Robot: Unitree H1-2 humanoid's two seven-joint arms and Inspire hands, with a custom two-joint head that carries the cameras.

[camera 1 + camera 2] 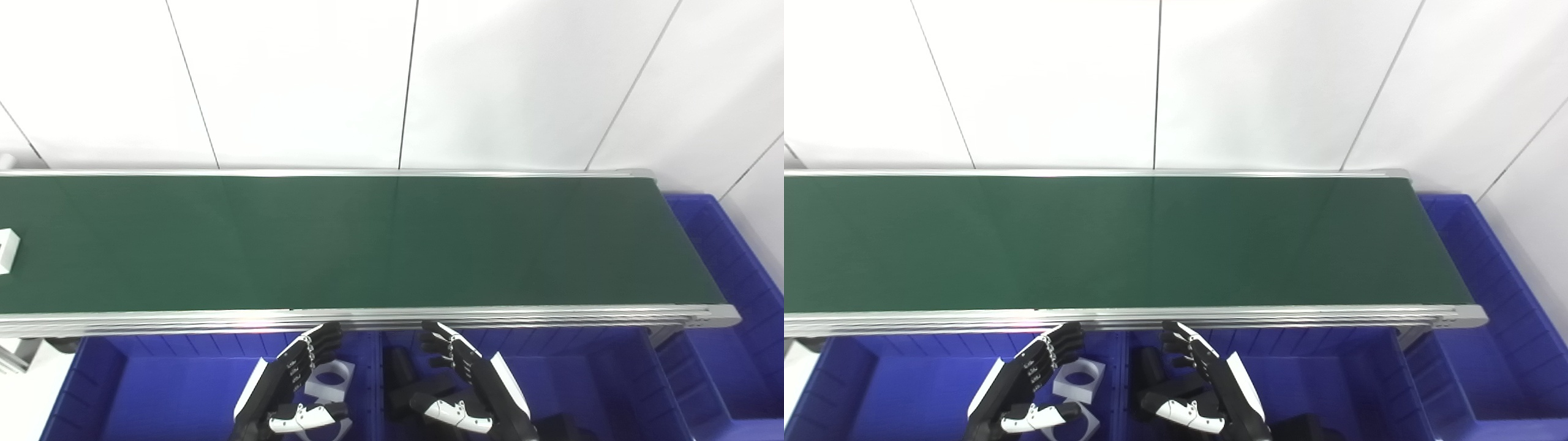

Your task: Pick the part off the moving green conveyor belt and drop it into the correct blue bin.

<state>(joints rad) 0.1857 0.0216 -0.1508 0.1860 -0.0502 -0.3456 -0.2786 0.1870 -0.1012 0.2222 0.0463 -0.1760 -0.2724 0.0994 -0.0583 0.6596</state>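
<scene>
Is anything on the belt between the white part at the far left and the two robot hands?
Nothing visible. The white part lies at the belt's left edge, with bare green between it and the left robot hand and right robot hand, both open over the blue bins.

The conveyor belt point(343, 242) has a smooth, dark green surface with a soft sheen, faintly mirroring the wall seams above it. Its side rails point(367, 317) look like brushed aluminium, ribbed along their length and catching bright highlights. The blue bins point(147, 380) appear to be moulded plastic, fairly glossy, with ribbed walls (the bin past the belt's end point(729, 257) shows the ribbing most clearly). The wall panels point(294, 79) are smooth, matt white. The left hand point(288, 383) and right hand point(471, 386) wear hard black and white shells, slightly shiny. The white part point(7, 250) on the belt looks like matt plastic, as do the white pieces point(1079, 380) in the bin; the black pieces point(1164, 383) look dull.
</scene>
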